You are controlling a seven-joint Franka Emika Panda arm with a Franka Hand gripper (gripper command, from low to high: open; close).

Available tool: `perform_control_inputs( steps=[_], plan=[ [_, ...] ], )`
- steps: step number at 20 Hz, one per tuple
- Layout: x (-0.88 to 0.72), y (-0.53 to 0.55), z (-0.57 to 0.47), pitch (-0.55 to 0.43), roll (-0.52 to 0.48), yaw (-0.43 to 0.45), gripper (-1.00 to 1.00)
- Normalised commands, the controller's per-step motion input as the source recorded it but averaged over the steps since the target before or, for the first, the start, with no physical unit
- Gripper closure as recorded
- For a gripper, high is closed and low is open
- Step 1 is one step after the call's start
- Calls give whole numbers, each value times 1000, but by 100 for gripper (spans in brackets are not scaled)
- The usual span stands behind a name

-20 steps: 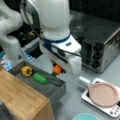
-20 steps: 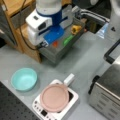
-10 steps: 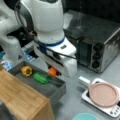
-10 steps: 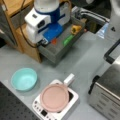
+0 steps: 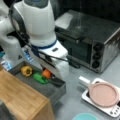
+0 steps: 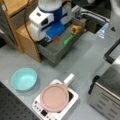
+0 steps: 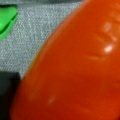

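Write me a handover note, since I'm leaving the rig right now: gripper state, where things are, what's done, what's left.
Gripper: over the grey tray, holding the orange carrot-like piece.
In the tray: green piece, yellow pepper.
Elsewhere: pink pan on the white burner, teal bowl, toaster oven.
Done: gripper holding the orange piece.
Left: orange piece not yet set down.

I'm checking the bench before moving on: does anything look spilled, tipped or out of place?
Nothing stands out. The green vegetable and yellow pepper lie inside the grey tray; the pink-lidded pan sits squarely on its burner. The gripper's tips are closed on the orange carrot.
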Motion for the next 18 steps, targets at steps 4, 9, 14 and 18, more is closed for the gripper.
perform_control_inputs(
  steps=[4, 9, 14, 18],
  plan=[
    [-290, 40, -218, -284, 97, 25, 100],
    [-213, 0, -185, -279, 93, 4, 100],
    [-176, -47, -224, -261, 93, -18, 100],
    [-116, -77, -195, -231, 101, -59, 100]
  ],
)
